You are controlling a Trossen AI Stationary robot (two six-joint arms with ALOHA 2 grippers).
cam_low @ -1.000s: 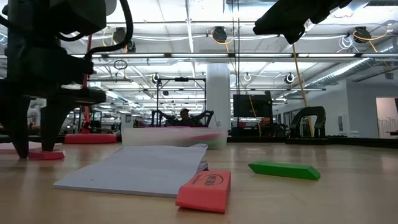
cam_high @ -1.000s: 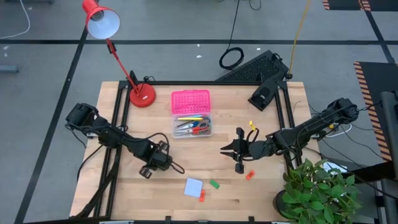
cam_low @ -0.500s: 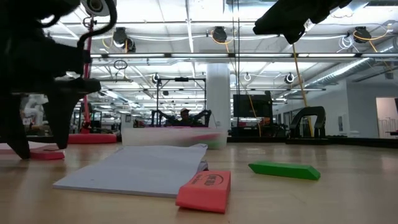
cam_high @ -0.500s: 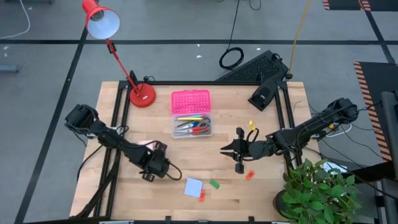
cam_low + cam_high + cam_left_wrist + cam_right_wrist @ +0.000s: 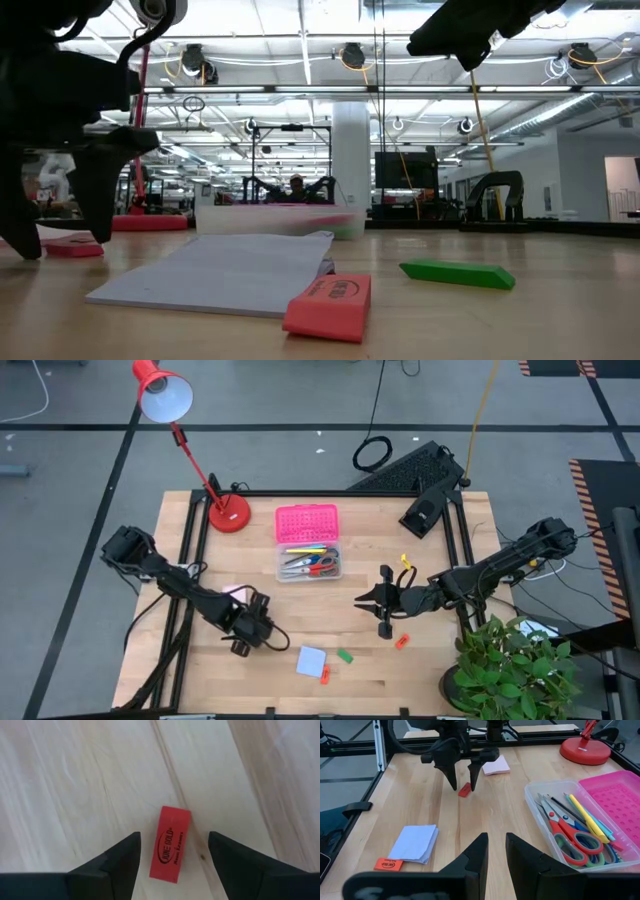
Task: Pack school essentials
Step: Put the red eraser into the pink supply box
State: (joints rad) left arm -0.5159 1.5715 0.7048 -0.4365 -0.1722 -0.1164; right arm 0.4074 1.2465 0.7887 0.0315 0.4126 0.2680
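Observation:
A red eraser [image 5: 170, 844] lies flat on the wooden table, left of centre. My left gripper [image 5: 245, 638] points down over it, open, with one finger on each side of the eraser and clear of it. A pink note pad [image 5: 237, 592] lies just beyond that gripper. A blue note pad [image 5: 311, 660], a green eraser [image 5: 345, 656] and a second red eraser [image 5: 324, 673] lie near the front edge. A third red eraser [image 5: 401, 641] lies by my right gripper [image 5: 360, 600], which hovers shut right of centre. Scissors [image 5: 567, 837] and pencils [image 5: 587, 820] lie in the clear box [image 5: 308, 563].
The box's pink lid [image 5: 306, 520] lies behind the box. A red desk lamp [image 5: 228, 512] stands at the far left. A black stand [image 5: 425, 512] sits at the far right, and a potted plant [image 5: 510, 665] at the near right corner. Black rails [image 5: 190, 550] run down both table sides.
My left gripper has moved a little toward the table's near and left edges, off the pink note pad, which now shows. It now stands astride the red eraser. My right arm has kept still.

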